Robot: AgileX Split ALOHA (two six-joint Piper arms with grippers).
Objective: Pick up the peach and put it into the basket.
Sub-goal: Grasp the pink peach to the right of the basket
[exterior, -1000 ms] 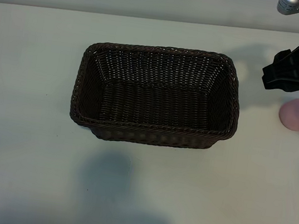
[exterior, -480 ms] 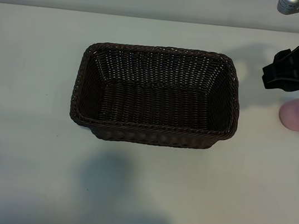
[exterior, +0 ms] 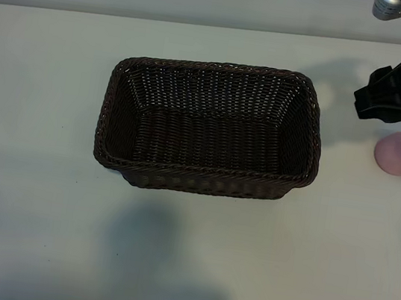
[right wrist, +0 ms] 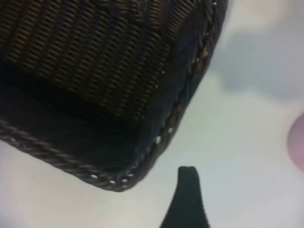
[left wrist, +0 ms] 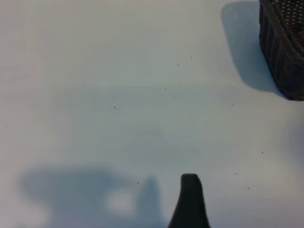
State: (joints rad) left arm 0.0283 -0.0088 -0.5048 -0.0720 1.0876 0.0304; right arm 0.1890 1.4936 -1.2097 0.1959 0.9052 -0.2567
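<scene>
Sitting empty in middle of white table (exterior: 28, 192): dark brown wicker basket (exterior: 202, 177). Resting on table right of basket, well apart from it: pink peach (exterior: 398, 153) with green leaf mark. Hanging just behind peach, not touching: right gripper (exterior: 380, 101), jaws wide, holding nothing. Left gripper (left wrist: 190, 199) high over bare table, jaws wide too.

Bare table (exterior: 341, 216) rings the peach (exterior: 398, 153); basket (exterior: 308, 136) stands well apart.
</scene>
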